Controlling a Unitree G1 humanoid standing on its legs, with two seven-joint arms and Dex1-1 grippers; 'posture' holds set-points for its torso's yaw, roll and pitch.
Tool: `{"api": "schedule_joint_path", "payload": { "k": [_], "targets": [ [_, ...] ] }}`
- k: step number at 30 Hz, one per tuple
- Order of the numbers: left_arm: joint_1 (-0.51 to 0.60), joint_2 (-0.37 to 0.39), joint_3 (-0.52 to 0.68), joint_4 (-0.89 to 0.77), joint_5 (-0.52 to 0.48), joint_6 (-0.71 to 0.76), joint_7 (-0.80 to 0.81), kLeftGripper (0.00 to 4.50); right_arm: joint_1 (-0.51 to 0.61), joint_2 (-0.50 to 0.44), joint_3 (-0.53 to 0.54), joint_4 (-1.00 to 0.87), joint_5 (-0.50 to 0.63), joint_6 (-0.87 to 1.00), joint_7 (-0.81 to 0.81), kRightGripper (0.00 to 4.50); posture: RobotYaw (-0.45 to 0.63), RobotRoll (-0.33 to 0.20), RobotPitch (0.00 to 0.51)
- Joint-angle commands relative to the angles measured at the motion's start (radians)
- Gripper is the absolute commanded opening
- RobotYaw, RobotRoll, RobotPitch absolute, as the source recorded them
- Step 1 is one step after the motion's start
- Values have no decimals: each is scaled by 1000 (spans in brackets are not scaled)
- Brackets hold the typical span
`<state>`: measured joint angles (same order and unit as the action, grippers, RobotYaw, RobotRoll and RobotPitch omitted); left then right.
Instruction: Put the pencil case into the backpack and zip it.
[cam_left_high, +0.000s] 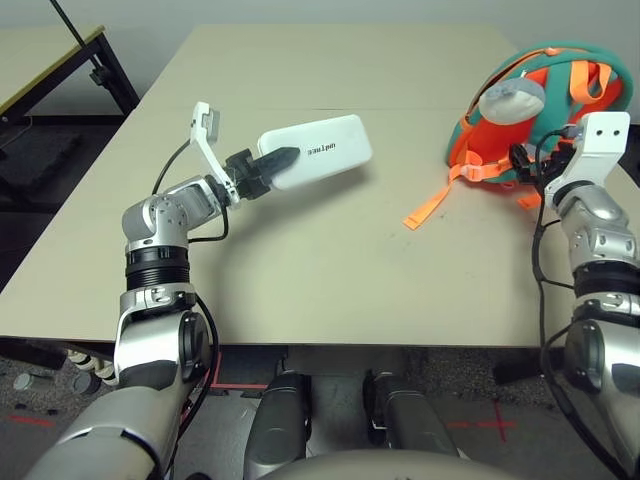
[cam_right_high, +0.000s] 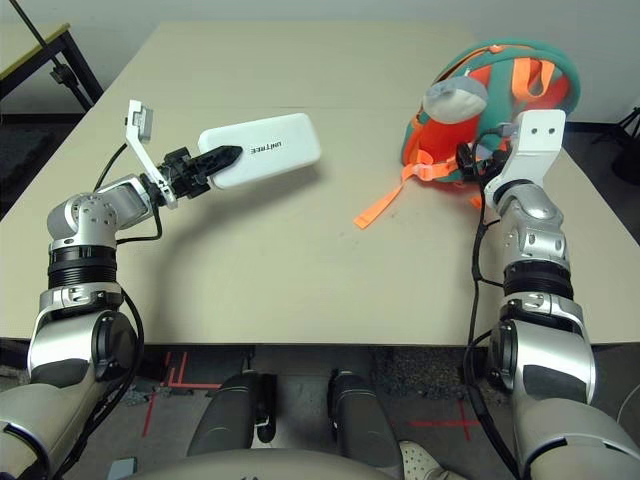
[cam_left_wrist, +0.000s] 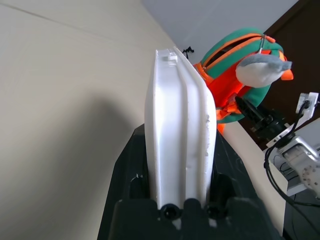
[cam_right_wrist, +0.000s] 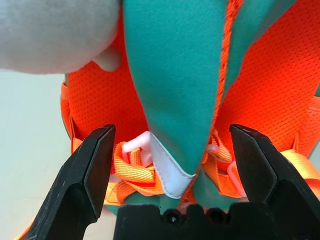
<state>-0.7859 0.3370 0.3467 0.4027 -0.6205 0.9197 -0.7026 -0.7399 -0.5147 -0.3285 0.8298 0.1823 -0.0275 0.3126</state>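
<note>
Over the table (cam_left_high: 300, 280) — left gripper (cam_left_high: 262, 170) clamps the pencil case (cam_left_high: 318, 150); right gripper (cam_right_wrist: 172, 165) gapes around the backpack (cam_right_wrist: 175, 75).

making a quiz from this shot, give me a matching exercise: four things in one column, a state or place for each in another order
Things:
1. pencil case
2. backpack
3. left hand
4. right hand

States:
A. open, fingers either side of a teal flap
B. lying on the table's far right, plush toy on it
C. shut on a white case
D. held clear of the table by one end

Pairs: 1-D, 2-B, 3-C, 4-A
</note>
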Motion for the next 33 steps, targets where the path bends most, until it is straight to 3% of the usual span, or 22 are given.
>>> {"api": "schedule_joint_path", "payload": {
  "k": [1, 20, 21, 25, 33],
  "targets": [
    [9, 1, 7, -34, -31, -3, 7, 1257, -16, 0, -6, 19, 17, -28, 16, 4500, 103, 0, 86],
    [14, 0, -2, -45, -52, 8, 8, 1257, -29, -24, 0, 63, 4, -50, 8, 4500, 107, 0, 95],
    [15, 0, -2, -46, -52, 9, 9, 1257, -30, -25, 3, 67, 0, -50, 6, 4126, 107, 0, 95],
    [13, 2, -1, -42, -49, 5, 10, 1257, -34, -24, 10, 74, -5, -67, 13, 4500, 108, 0, 91],
    [13, -1, -6, -48, -53, 13, 7, 1257, -43, -28, 19, 96, -16, -87, 8, 4500, 112, 0, 84]
  ]
}}
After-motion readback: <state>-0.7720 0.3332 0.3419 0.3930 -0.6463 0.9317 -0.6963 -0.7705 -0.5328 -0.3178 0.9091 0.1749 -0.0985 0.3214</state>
